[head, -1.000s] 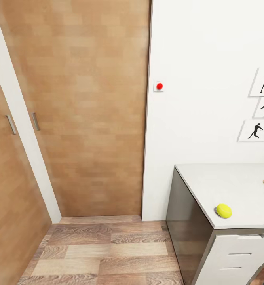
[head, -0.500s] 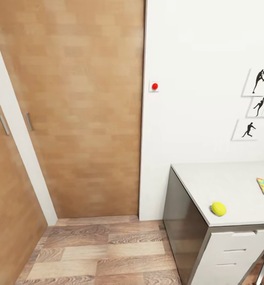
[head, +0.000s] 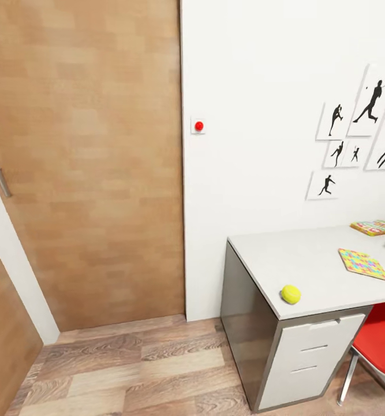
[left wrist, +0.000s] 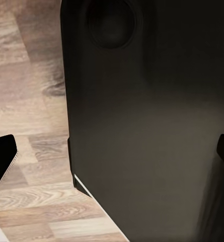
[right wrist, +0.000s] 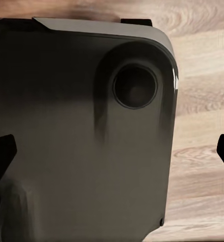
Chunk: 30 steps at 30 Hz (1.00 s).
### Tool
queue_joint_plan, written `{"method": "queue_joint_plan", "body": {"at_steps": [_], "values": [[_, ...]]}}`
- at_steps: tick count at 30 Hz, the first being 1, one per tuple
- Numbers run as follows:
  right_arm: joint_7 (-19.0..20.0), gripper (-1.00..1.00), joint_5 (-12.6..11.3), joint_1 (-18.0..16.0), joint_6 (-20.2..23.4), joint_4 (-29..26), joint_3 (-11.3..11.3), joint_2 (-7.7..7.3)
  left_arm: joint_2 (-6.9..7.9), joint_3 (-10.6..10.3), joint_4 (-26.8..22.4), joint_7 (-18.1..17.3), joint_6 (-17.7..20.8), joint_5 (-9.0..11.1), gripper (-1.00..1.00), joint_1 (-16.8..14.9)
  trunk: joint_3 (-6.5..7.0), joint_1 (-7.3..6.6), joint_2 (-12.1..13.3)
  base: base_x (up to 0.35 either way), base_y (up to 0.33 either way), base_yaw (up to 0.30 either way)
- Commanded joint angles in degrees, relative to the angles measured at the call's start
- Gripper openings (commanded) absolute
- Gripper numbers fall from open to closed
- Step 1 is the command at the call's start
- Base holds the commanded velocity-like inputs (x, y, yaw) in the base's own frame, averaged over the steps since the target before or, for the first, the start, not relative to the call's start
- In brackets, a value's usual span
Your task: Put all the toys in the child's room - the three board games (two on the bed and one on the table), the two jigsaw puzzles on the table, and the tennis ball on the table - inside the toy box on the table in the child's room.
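Both jaws spread wide over dark, smooth robot base (left wrist: 142, 126).

We see even, bright, diffuse light on the plain white wall (head: 255, 86). The small yellow-green tennis ball (head: 291, 294) casts a faint soft shadow. Both wrist views are dim and soft-focused.

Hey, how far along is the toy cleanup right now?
Nothing looks put away yet. The tennis ball sits near the table front edge, one jigsaw puzzle lies flat farther along, and another colourful flat item rests near the wall. Both hands are open and empty, so everything is left.
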Motion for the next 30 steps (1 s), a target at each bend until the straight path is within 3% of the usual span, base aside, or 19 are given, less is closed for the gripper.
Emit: {"method": "queue_joint_plan", "body": {"at_steps": [1, 30], "values": [[0.0, 1.0, 0.0, 0.0, 0.0, 0.0, 0.0, -0.02, 0.01, 0.0, 0.0, -0.1, 0.0, 0.0, 1.0, 0.0, -0.04, 0.0, 0.0, 0.0, 0.0, -0.273], [0.2, 1.0, 0.1, -0.2, 0.3, 0.0, -0.1, -0.37, -0.32, -0.2, 0.0, -0.2, 0.0, -0.1, 1.0, 0.0, -0.04, 0.0, 0.0, 0.0, 0.0, -0.281]]}}
